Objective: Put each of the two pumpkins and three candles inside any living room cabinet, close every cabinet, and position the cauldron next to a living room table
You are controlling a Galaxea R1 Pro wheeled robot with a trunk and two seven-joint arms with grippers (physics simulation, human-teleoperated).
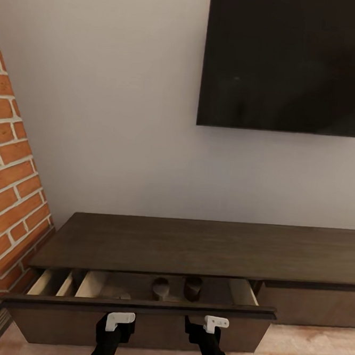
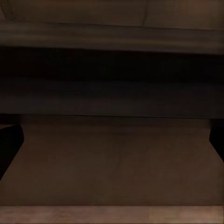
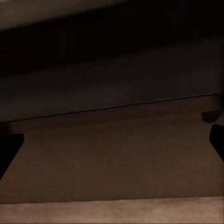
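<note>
You had a long, low dark-brown wooden cabinet (image 1: 204, 246) ahead, its flat top showing a faint streaked grain. Its pulled-out drawer (image 1: 135, 306) had the same dark-brown front, with pale tan side boards inside at nine and three o'clock. Two short dark-brown stubby candles (image 1: 161, 288) stood within, nearly black in the shade. At twelve o'clock hung a flat black rectangular screen (image 1: 291, 61) on a plain pale-grey wall (image 1: 113, 113). At nine o'clock ran an orange-red brick wall (image 1: 8, 196) with whitish mortar lines. The light wood-plank floor (image 1: 313, 351) was peach-tan. Your arms were black with white brackets.
</note>
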